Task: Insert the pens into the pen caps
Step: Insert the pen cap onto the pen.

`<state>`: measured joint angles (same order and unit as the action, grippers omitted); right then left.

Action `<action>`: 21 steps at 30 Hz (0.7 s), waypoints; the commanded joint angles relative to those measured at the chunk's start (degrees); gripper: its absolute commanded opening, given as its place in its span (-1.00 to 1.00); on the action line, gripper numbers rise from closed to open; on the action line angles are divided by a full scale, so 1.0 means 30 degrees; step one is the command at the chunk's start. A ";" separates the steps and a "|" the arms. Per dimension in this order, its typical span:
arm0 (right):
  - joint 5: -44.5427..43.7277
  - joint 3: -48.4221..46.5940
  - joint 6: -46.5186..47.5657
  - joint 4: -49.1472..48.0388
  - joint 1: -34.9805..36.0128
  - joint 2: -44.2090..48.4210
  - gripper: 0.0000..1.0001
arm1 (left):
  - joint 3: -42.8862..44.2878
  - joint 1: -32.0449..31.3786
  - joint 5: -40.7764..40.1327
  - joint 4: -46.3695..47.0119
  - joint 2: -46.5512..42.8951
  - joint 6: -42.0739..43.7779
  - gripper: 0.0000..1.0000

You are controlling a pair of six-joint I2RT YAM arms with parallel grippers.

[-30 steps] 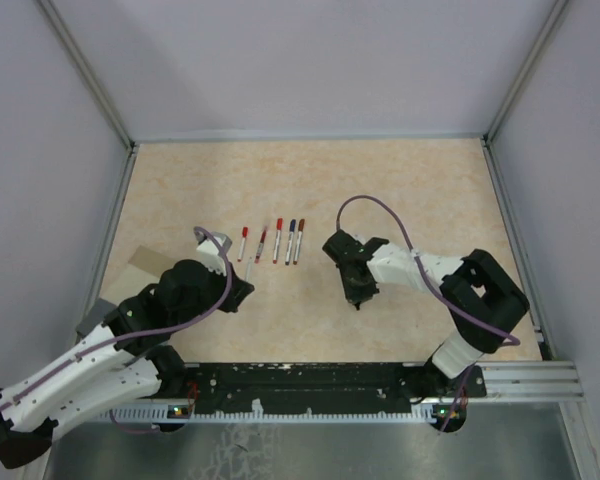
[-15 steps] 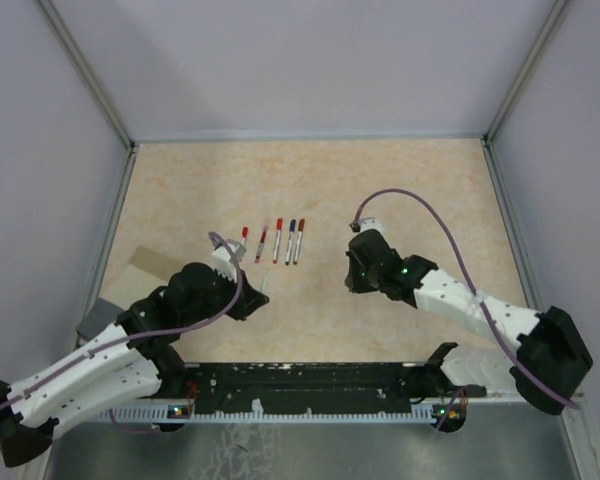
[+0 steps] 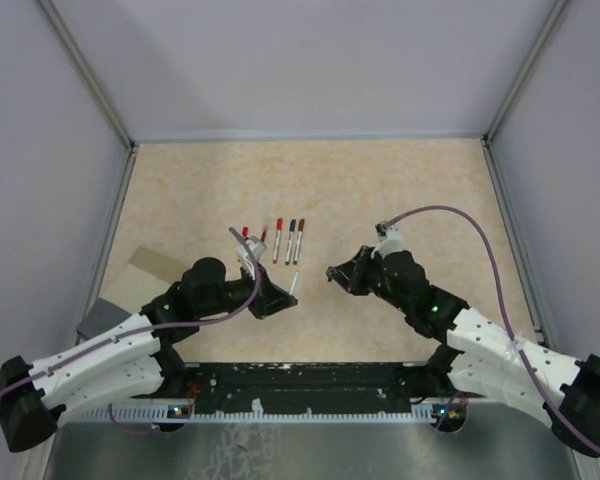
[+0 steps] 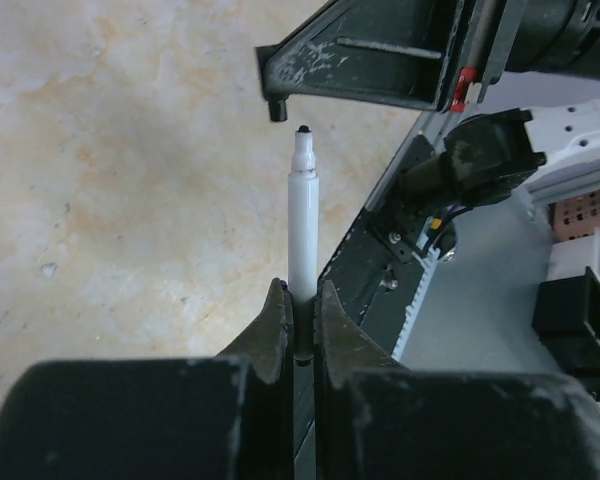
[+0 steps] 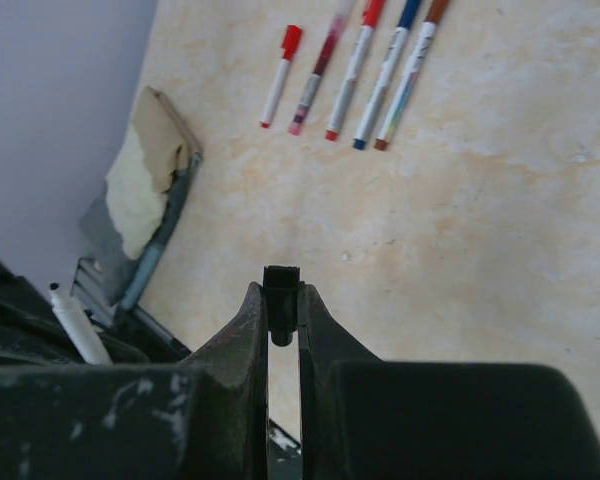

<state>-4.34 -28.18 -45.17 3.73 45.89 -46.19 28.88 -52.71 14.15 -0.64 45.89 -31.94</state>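
Here, left gripper (image 4: 300,300): clenched on the held pen (image 4: 302,215); the white barrel is gripped near its rear end and is left jutting forward from the fingers
Held pen: raised off the table (image 3: 410,180); its bare black tip is pointed toward the right gripper (image 5: 282,300)
Right gripper: closed on the cap (image 5: 281,288); the short black cap is pinched between the fingertips, with its end left sticking out past them
Cap and pen tip: seen near each other in the left wrist view, but apart; the cap is set a little to the left of the tip's line there
Loose pens (image 5: 353,70): five are laid side by side on the table beyond both grippers; ends in red, blue and dark red are seen on them; the leftmost is shorter than the rest
Tan pad (image 3: 145,262): laid at the table's left edge, near the left arm
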 commanded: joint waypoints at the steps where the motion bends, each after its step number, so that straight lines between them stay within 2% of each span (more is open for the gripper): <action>1: -0.2441 -0.0108 -0.2262 -0.5039 0.2066 0.0360 -1.00 | -0.0278 -0.0113 0.1593 0.3889 0.0454 -0.0524 -1.00; 5: -0.5153 -0.0001 -0.1975 -0.7853 0.4446 -0.0077 -1.00 | 0.0123 -0.0123 0.1854 0.3940 0.0553 -0.0337 -1.00; 10: -0.6377 0.0522 -0.1906 -1.1728 0.5735 -0.0786 -1.00 | 0.0183 -0.0111 0.1866 0.3826 0.0108 -0.0106 -1.00; 21: -0.6637 0.0721 -0.1803 -1.2992 0.5951 -0.0672 -1.00 | 0.0027 -0.0093 0.2178 0.3689 -0.0295 -0.0105 -1.00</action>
<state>-21.04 -25.91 -50.63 -29.02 63.22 -49.12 28.42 -52.75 19.51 8.88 45.58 -32.75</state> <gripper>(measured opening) 0.065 0.046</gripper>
